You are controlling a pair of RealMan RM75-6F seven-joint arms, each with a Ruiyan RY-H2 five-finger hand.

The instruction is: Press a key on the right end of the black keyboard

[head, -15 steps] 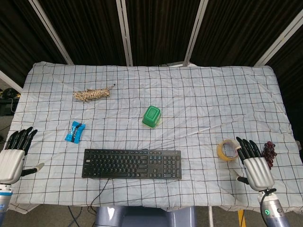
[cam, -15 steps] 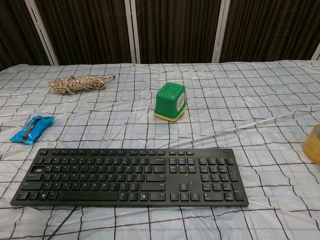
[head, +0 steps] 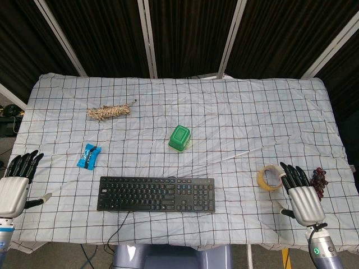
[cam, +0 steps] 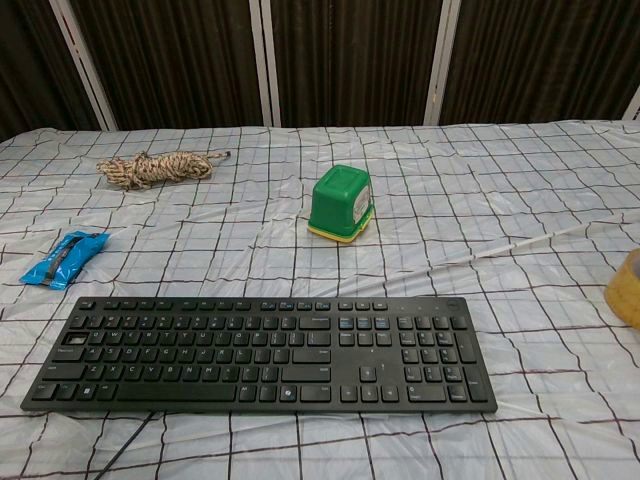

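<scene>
Clearly the right hand (head: 304, 200), fingers apart and holding nothing, is nearer to the right end of the black keyboard (head: 156, 194), which lies lengthwise left-to-right on its left side.

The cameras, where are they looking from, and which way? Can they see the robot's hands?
Head view: sits high, looks steeply down on the whole table; shows the left hand and right hand at the near edge.
Chest view: sits low at the near edge, looks across the table toward the curtains; no hands show.
Both share the black keyboard, green container, rope bundle, blue packet and tape roll.
</scene>
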